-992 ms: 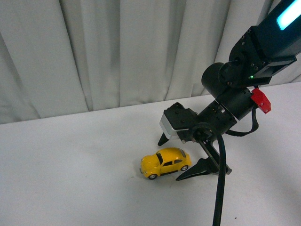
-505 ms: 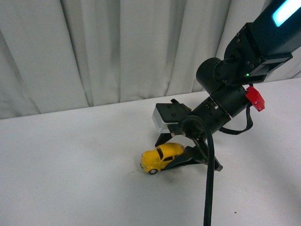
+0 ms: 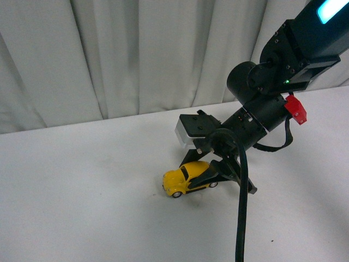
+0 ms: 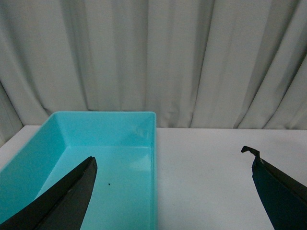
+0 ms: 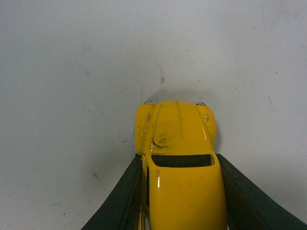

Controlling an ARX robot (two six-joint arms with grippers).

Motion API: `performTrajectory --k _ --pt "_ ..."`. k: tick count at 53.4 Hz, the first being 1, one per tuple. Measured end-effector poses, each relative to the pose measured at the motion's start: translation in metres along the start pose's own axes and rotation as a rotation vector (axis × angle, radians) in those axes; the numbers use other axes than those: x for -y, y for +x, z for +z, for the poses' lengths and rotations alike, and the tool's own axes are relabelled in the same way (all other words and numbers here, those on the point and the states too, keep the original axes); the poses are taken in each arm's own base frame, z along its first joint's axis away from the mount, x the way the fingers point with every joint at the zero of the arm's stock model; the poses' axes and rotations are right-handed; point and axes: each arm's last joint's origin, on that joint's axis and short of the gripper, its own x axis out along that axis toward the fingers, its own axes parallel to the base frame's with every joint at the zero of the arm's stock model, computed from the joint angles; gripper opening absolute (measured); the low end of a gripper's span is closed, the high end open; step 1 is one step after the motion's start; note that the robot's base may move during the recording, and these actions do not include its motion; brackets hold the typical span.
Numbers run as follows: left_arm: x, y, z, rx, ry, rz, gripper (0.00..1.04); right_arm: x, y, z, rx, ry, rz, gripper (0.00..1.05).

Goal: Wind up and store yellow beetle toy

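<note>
Right claw (image 3: 194, 176) grips the yellow toy car (image 3: 174, 182) between its fingers on the table (image 3: 82, 207). The grasp looks done; winding and storing in the blue bin (image 4: 144, 125) remain.

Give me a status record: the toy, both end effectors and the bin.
beetle: yellow, on its wheels on the table as far as the front view shows
right end effector: fingers press both sides of the beetle; shut on it
left end effector: open, holding nothing, facing the bin
bin: teal, open-topped; visible part holds only a dark speck
stored: not yet
</note>
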Motion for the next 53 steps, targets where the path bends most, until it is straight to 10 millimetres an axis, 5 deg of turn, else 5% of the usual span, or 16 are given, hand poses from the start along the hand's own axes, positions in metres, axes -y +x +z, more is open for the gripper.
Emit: performTrajectory --k 53 --pt "0.000 0.000 0.000 0.000 0.000 0.000 0.98 -0.031 -0.053 -0.057 -0.001 0.124 -0.022 0.40"
